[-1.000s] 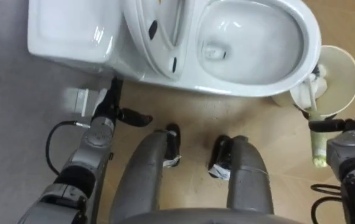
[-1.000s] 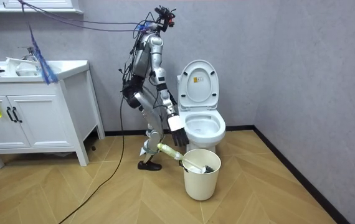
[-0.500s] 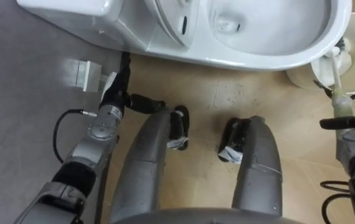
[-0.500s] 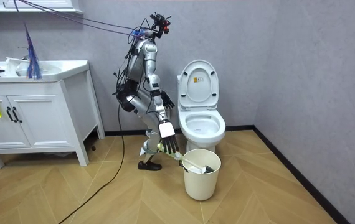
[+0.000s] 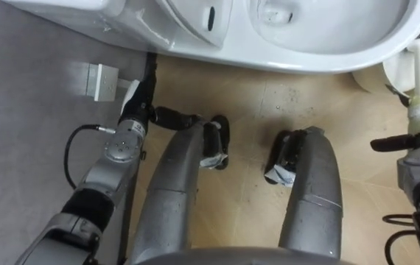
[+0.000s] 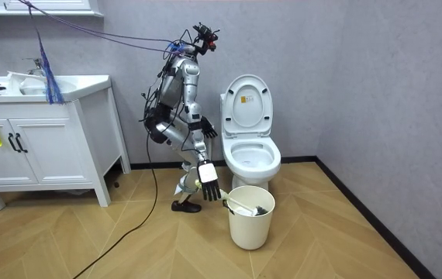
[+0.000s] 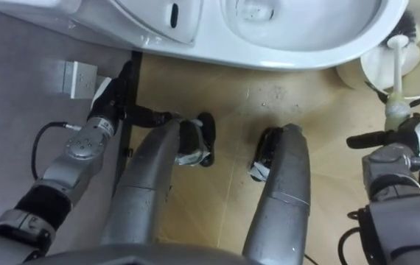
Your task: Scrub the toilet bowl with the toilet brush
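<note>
The white toilet (image 5: 320,60) fills the top of the eye views, its lid (image 6: 248,108) raised. I stand bent at its side, in front of the grey wall. The brush (image 7: 395,70), a white stick with a pale green grip, leans out of a cream bucket (image 6: 250,225) on the floor beside the bowl. My right hand (image 7: 405,143) hangs at the grip's end, thumb stuck out sideways; in the room view its fingers (image 6: 210,190) are spread and straight. My left hand (image 5: 145,110) is open, beside the toilet at about seat height.
A small white box (image 5: 99,79) sits on the grey surface left of the toilet. A white vanity cabinet with a sink (image 6: 43,132) stands at the room view's left. Wooden floor (image 6: 322,232) lies around the bucket.
I have bent lower, so the toilet has slid up in the eye view. My right hand has come down from beside the bowl to the brush's grip at the bucket.
</note>
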You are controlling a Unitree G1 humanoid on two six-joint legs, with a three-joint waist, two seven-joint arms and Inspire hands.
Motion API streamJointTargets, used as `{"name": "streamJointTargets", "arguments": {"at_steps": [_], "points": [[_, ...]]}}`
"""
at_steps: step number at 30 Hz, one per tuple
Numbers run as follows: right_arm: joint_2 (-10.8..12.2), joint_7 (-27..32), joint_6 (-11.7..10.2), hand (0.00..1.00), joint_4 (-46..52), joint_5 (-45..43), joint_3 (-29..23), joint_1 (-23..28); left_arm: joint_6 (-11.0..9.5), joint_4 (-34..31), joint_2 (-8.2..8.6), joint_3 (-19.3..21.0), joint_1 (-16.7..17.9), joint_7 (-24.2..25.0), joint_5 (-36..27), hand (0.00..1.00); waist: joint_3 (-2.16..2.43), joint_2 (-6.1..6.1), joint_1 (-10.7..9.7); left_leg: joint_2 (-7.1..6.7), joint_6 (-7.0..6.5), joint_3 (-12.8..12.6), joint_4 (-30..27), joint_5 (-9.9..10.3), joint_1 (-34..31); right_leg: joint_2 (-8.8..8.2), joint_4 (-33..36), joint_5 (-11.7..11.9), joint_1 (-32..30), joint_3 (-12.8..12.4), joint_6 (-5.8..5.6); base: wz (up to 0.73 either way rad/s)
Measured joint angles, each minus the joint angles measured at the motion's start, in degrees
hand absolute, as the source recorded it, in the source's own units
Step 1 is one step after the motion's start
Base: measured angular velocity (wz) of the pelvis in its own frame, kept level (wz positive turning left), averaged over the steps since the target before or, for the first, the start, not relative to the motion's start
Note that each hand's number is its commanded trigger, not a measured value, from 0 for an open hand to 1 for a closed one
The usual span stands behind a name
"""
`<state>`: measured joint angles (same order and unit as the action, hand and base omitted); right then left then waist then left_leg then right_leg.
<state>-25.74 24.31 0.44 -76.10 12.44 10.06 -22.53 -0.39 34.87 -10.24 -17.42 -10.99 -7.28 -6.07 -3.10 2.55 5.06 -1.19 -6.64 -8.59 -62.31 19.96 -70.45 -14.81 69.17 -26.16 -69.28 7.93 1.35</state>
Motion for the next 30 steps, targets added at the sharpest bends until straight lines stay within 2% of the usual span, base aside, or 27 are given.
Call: {"name": "streamJointTargets", "arguments": {"at_steps": [3,4,5,6,11,19,30], "points": [[-0.3,0.0,0.0,0.00,0.0,0.7,0.2,0.0,0.0,-0.1,-0.06,-0.4,0.1,0.0,0.0,0.00,0.01,0.03,0.3,-0.02,0.06,-0.2,-0.5,0.3,-0.1,-0.03,0.8,-0.4,-0.4,-0.4,0.05,0.01],[-0.5,0.0,0.0,0.13,0.0,0.8,1.0,0.0,0.0,-0.1,-0.11,-0.8,0.1,0.0,0.0,0.00,0.04,0.08,0.3,0.00,0.07,-0.3,-0.5,0.3,-0.2,-0.02,0.9,-0.5,-0.6,-0.4,0.08,0.00],[-0.6,0.0,0.0,0.93,0.0,0.8,1.4,0.0,0.0,-0.1,-0.11,-0.9,0.1,0.0,-0.1,0.00,0.04,0.09,0.3,0.01,0.08,-0.3,-0.5,0.3,-0.3,-0.02,0.9,-0.5,-0.7,-0.4,0.12,0.00],[-0.7,0.0,0.0,1.00,0.0,0.8,1.8,0.0,0.0,-0.1,-0.11,-0.9,0.2,0.0,-0.1,0.00,0.04,0.10,0.3,0.03,0.11,-0.3,-0.6,0.3,-0.4,-0.03,1.0,-0.5,-0.8,-0.4,0.21,0.00],[-0.9,0.1,0.2,1.00,0.0,1.3,2.8,-0.3,0.0,-0.8,-0.30,-0.9,1.1,0.0,-0.1,0.00,0.04,0.10,0.3,0.30,0.32,-0.3,-0.7,0.5,-0.5,-0.04,1.2,-0.7,-0.8,-0.3,0.43,-0.01],[-1.2,0.0,0.3,1.00,0.0,3.3,2.7,-0.8,0.0,-2.1,-1.84,-1.5,2.2,0.0,-0.1,0.00,0.04,0.11,0.0,0.49,0.73,0.2,-1.4,0.7,-0.8,-0.06,1.7,-1.0,-0.8,0.1,0.92,0.00],[-1.2,0.2,0.1,1.00,0.3,4.5,2.6,-0.5,0.1,-2.2,-1.98,-1.7,2.8,0.0,-0.1,0.00,0.04,0.10,0.0,0.48,0.73,0.3,-1.5,0.7,-0.9,-0.14,1.7,-1.1,-0.8,0.0,0.85,0.00]]}}
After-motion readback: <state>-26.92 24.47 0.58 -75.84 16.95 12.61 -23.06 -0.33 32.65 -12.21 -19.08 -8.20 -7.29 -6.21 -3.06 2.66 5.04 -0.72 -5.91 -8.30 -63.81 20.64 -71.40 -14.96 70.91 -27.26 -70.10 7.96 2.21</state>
